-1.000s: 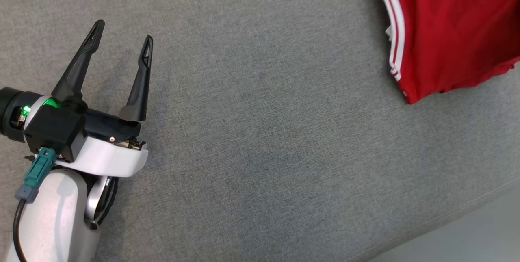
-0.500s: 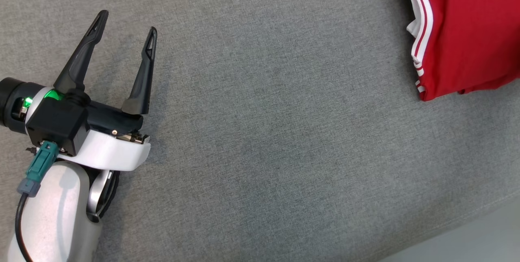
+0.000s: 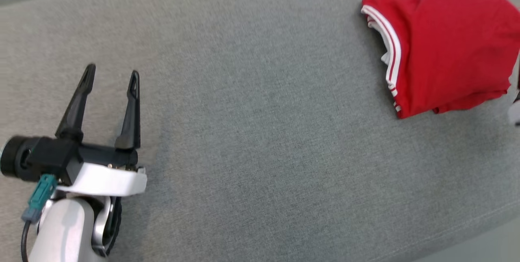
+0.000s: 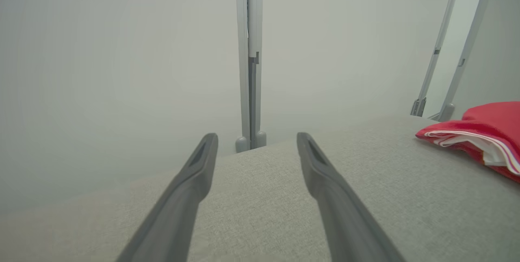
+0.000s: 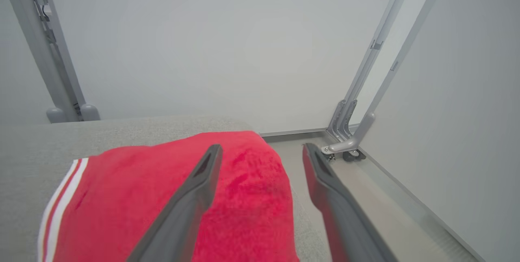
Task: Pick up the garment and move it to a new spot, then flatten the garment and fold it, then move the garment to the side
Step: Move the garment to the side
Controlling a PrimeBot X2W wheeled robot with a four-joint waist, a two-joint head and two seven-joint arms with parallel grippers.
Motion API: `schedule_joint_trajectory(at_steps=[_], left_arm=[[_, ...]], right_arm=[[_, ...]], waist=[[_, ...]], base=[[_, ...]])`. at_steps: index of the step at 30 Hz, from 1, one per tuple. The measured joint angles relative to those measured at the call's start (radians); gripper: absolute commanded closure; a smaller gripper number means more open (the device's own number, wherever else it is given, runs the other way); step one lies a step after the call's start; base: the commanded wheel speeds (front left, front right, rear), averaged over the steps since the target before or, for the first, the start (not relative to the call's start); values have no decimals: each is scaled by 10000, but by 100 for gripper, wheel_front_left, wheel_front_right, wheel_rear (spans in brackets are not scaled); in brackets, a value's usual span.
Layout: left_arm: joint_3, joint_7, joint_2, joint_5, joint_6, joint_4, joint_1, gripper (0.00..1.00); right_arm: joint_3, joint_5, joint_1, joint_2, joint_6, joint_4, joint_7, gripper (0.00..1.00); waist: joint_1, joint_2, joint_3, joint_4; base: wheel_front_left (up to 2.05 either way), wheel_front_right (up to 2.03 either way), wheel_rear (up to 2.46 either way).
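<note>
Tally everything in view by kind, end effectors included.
Red fabric garment with white striped trim: 1
Dark two-fingered end effectors: 2 (left end effector, right end effector), both open
Grey fabric-covered surface: 1
Total: 4

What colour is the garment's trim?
White with a thin red stripe; the trim shows best in the head view.

A red garment (image 3: 451, 46) with white-striped trim is being shown folded into a compact bundle. It is lying in the upper right of the head view, near the right end of the grey worktop (image 3: 260, 132), with its striped edge turned toward the frame's left.
</note>
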Motion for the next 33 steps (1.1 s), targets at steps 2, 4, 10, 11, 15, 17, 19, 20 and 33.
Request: schedule_joint_trajectory(at_steps=[2, 4, 10, 11, 15, 17, 19, 20, 33], left_arm=[[86, -38, -82, -128, 96, 88, 292, 0], [169, -44, -113, -255, 169, 115, 592, 0], [286, -117, -171, -401, 305, 84, 1050, 0], [309, -128, -173, -408, 332, 84, 1131, 0], [322, -127, -176, -483, 418, 113, 1472, 0], [311, -117, -184, -481, 464, 144, 1635, 0], [309, -113, -173, -466, 537, 174, 1800, 0], [307, -109, -171, -458, 589, 186, 1887, 0], [290, 132, -15, -474, 800, 222, 3091, 0]], right_arm=[[-278, -155, 672, 221, 0, -754, 0, 0], [-502, -314, 1257, 466, 0, -1546, -2, 0], [-761, -704, 2612, 1221, 0, -3331, -2, 0], [-754, -784, 2831, 1406, 0, -3651, 0, 0], [-541, -1101, 3569, 1973, 0, -4784, 265, 0], [-389, -1202, 3910, 2192, 0, -5269, 441, 0], [-307, -1308, 4190, 2416, 0, -5660, 685, 0], [-249, -1365, 4333, 2491, 0, -5829, 763, 0], [-222, -1643, 6124, 3221, 0, -6550, 1705, 0]], waist=[[0, 0, -338, 86], [0, 0, -668, 195], [0, 0, -1306, 629], [0, 0, -1414, 728], [0, 0, -1861, 1088], [0, 0, -2077, 1254], [0, 0, -2295, 1412], [0, 0, -2399, 1492], [0, 0, -3716, 2202]], base=[[0, 0, 0], [0, 0, 0], [0, 0, 0], [0, 0, 0], [0, 0, 0], [0, 0, 0], [0, 0, 0], [0, 0, 0], [0, 0, 0]])
